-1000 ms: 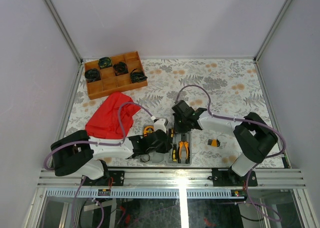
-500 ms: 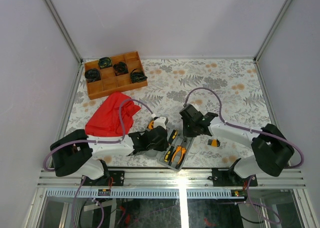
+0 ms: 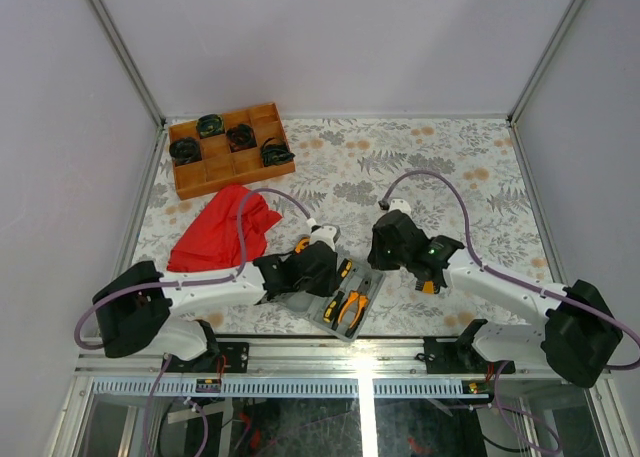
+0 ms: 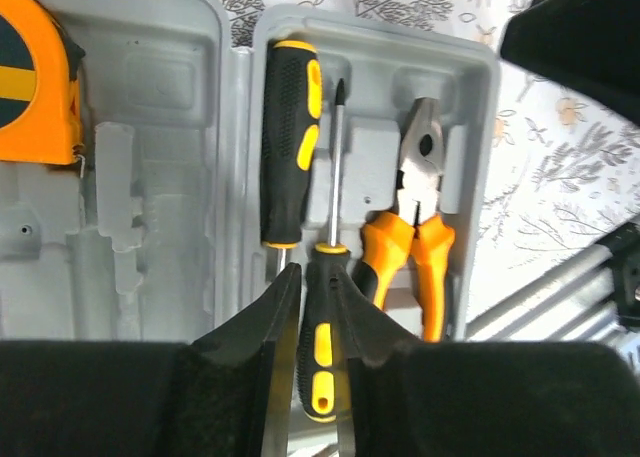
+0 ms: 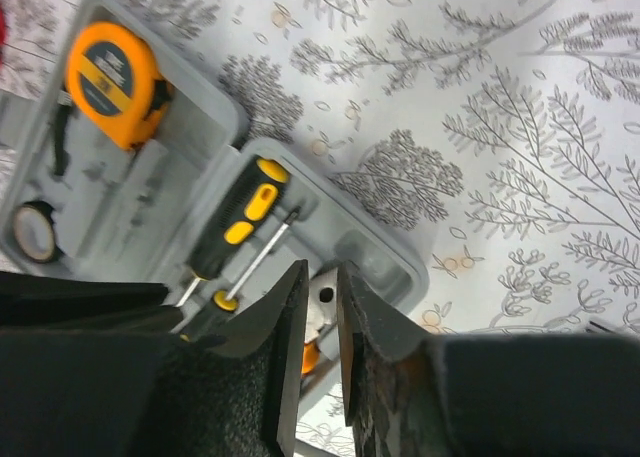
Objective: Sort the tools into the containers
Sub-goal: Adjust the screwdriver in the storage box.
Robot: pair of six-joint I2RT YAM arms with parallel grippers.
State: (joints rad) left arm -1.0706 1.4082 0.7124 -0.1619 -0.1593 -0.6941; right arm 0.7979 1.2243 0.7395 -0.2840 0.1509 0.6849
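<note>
Black left gripper low over the flat grey plastic tool case, jaws a little apart above a black-and-yellow screwdriver; not squeezing it. Black right gripper just above the same case, jaws a tiny bit apart, holding nothing. Already lying in the case: second black-and-yellow screwdriver, orange-handled pliers, round orange tape measure; likely left to do: small stubby black-and-yellow piece out on the flowery table beside the right arm.

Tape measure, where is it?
Left wrist view, top left: the tape measure sits in the grey case, left half, across the hinge from the screwdrivers.
</note>
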